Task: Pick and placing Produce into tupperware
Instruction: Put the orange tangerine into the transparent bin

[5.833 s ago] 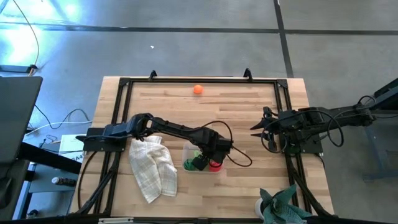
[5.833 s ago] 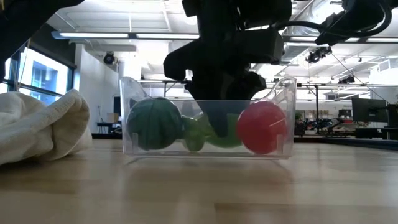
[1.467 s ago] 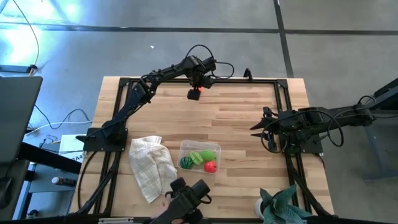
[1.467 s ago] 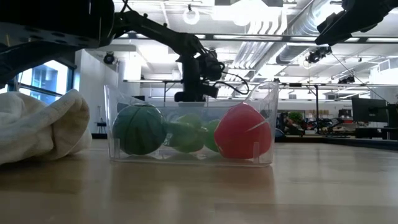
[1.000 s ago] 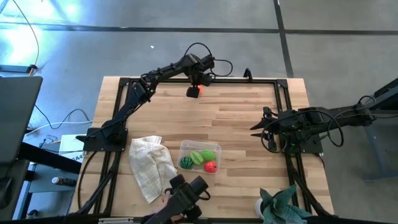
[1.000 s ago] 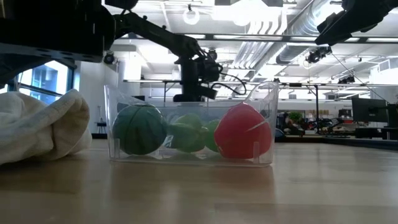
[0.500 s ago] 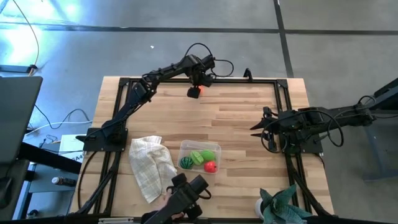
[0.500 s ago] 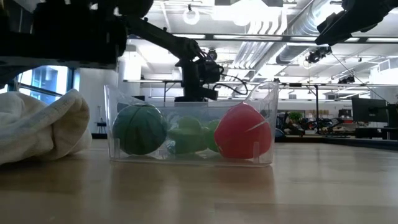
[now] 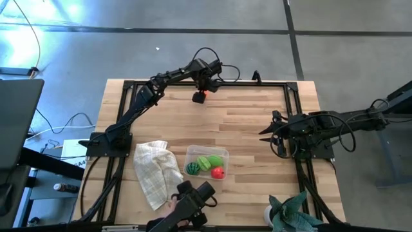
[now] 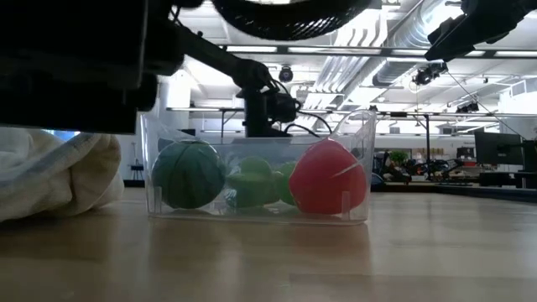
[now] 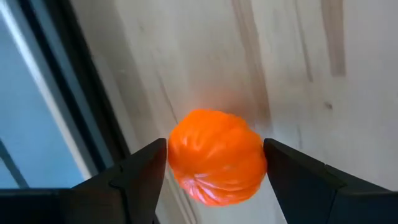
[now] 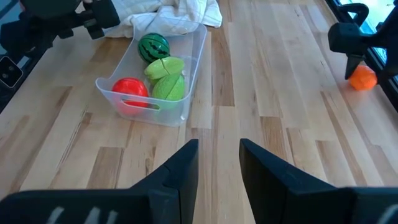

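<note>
The orange produce lies on the wood by the table's far edge. My left gripper points down over it, open, with one finger on each side and close to it; I cannot tell whether either finger touches it. The clear tupperware stands near the front and holds the round green piece, the light-green leafy piece and the red piece. My right gripper waits at the table's right side, open, with nothing between its fingers.
A white checked cloth lies left of the tupperware. A teal spiky plant stands at the near right corner. A dark device, with what looks like a hand on it, sits at the near edge. A black rail runs along the far edge.
My left gripper has moved from the tupperware to over the orange produce, still open. The dark device at the near edge has shifted and now covers more of the low view's upper left.
</note>
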Tool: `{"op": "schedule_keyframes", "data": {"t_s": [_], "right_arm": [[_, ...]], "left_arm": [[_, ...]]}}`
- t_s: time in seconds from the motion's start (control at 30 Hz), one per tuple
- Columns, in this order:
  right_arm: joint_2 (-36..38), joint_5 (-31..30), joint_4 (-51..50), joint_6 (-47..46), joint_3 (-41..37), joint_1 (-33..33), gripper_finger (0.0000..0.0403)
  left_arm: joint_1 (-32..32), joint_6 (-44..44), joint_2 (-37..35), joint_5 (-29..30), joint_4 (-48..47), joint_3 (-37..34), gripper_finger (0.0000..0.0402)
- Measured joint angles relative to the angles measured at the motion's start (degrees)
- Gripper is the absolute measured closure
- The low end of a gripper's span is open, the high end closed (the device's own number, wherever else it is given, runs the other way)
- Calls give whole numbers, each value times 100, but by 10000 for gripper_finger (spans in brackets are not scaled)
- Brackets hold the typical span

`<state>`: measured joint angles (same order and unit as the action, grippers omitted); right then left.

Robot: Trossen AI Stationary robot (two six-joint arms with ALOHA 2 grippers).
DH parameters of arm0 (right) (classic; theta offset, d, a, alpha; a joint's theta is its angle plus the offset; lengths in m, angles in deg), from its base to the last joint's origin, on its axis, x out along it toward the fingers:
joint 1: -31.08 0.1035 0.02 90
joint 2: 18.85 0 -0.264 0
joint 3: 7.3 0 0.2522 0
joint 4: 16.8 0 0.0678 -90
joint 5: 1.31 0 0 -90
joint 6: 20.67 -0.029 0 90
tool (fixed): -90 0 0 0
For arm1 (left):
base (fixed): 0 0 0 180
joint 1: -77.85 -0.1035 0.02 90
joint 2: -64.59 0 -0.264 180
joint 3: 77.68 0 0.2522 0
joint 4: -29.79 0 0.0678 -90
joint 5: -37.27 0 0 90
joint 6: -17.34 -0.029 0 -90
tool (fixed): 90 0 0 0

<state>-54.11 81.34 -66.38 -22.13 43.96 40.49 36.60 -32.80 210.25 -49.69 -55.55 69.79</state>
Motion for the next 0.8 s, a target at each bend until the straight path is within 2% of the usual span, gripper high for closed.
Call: {"op": "schedule_keyframes", "data": {"t_s": [0.8], "right_arm": [[0,0,0,-1,-1,1,297]], "left_arm": [[0,35,51,-152,35,4,147]]}}
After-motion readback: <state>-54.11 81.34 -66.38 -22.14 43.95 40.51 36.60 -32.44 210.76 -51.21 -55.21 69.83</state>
